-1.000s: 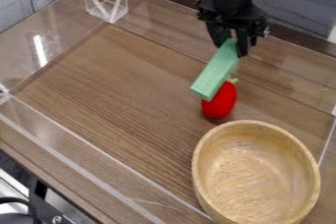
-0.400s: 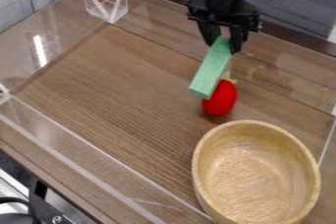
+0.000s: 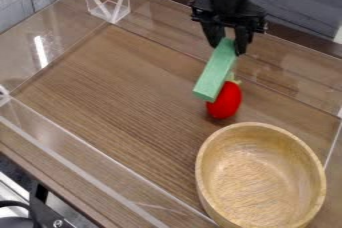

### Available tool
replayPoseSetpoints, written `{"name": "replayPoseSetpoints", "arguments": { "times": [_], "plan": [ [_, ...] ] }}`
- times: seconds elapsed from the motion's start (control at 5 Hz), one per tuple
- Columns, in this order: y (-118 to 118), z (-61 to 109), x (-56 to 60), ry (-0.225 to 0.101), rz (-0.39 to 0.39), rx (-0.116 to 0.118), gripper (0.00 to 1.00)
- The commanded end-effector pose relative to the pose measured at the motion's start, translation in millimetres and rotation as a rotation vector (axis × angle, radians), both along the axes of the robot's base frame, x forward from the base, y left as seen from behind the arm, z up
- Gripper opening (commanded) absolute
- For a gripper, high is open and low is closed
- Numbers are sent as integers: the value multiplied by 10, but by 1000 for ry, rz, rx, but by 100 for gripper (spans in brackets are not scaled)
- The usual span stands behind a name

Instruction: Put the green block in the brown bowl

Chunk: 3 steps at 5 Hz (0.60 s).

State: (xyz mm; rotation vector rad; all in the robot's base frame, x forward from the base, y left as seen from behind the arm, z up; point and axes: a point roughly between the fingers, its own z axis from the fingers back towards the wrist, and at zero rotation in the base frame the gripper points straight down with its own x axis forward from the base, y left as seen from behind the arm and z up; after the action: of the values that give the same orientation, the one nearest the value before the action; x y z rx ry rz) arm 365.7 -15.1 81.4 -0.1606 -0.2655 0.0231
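The green block [image 3: 215, 71] is a flat mint-green slab hanging tilted, its upper end pinched between the black fingers of my gripper [image 3: 230, 42], which is shut on it. The block's lower end hangs just above and left of a red strawberry-like toy [image 3: 226, 100] on the wooden table. The brown bowl [image 3: 261, 178], a wide light wooden bowl, stands empty at the lower right, in front of the toy and apart from the block.
Clear acrylic walls [image 3: 54, 47] ring the wooden tabletop [image 3: 107, 102]. A small clear stand [image 3: 107, 5] sits at the back left corner. The red toy lies between the held block and the bowl.
The gripper has rolled slightly with the block, so the slab hangs a little more upright and farther left than a second ago. Nothing differs from the frame just before now.
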Motion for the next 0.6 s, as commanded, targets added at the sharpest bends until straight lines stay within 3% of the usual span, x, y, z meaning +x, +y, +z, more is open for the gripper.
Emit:
{"name": "replayPoseSetpoints", "arguments": {
  "times": [0.0, 0.4],
  "plan": [
    [-83, 233, 112, -89, -12, 5, 0],
    [-234, 133, 69, -92, -24, 6, 0]
  ]
}}
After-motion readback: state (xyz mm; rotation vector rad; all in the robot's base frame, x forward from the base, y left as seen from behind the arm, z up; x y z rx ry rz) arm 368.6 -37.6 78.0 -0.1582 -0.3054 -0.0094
